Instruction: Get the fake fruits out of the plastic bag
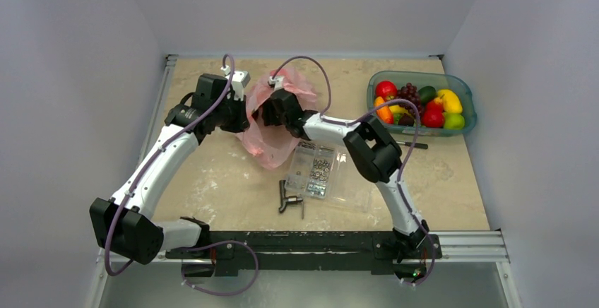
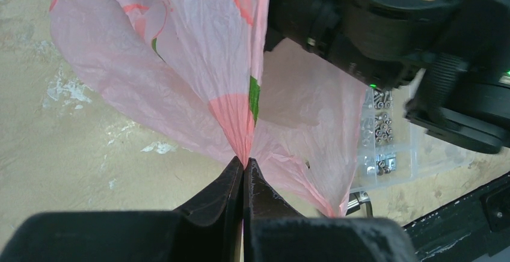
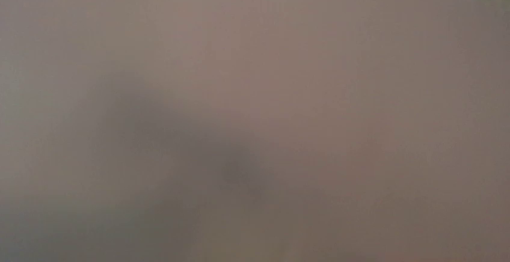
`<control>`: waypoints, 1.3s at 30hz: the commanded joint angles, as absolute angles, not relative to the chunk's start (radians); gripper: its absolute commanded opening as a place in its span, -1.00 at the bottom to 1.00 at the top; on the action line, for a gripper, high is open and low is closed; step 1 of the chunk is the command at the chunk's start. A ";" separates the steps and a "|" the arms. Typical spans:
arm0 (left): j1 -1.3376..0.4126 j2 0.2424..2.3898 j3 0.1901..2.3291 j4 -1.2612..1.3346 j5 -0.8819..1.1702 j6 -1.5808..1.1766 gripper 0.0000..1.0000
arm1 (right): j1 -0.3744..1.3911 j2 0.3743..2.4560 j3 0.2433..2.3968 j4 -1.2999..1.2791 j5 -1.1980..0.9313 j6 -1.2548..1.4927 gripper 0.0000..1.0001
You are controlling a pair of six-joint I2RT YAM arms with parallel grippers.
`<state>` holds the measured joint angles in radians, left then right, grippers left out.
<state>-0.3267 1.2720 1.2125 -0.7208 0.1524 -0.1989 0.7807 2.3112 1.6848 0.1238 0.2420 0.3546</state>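
Observation:
The pink plastic bag (image 1: 270, 145) hangs lifted between my two grippers at the middle back of the table. My left gripper (image 2: 243, 164) is shut on a gathered fold of the bag (image 2: 198, 63) and shows in the top view (image 1: 246, 119) at the bag's left side. My right gripper (image 1: 270, 112) is pushed into the bag from the right; its fingers are hidden, and the right wrist view is only a pink-grey blur. No fruit shows in the bag. A red apple (image 1: 386, 89), a dark grape bunch (image 1: 409, 93) and an orange piece (image 1: 382, 111) lie in the teal bin.
The teal bin (image 1: 424, 76) with several other fruits stands at the back right. A clear compartmented screw box (image 1: 318, 168) lies just right of the bag, a small black tool (image 1: 288, 200) in front of it. The right arm's black body (image 2: 373, 21) is close above the bag.

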 commanded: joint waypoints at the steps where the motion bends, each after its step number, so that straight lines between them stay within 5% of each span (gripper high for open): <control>1: -0.320 1.261 1.210 -0.705 0.152 -0.206 -1.00 | 0.788 2.069 1.547 0.197 0.235 0.347 -0.57; 14: -0.320 1.278 1.213 -0.705 0.164 -0.208 -1.00 | 0.797 1.712 1.280 0.184 0.162 0.339 -0.79; 24: -0.320 1.276 1.227 -0.727 0.151 -0.196 -1.00 | 0.795 1.596 1.455 0.074 0.035 0.346 -0.89; 32: -0.320 1.277 1.227 -0.727 0.166 -0.201 -1.00 | 0.759 1.429 1.498 0.043 0.211 0.260 -1.00; 39: -0.321 1.280 1.227 -0.726 0.173 -0.204 -1.00 | 0.693 1.268 1.333 0.101 0.618 0.162 -1.00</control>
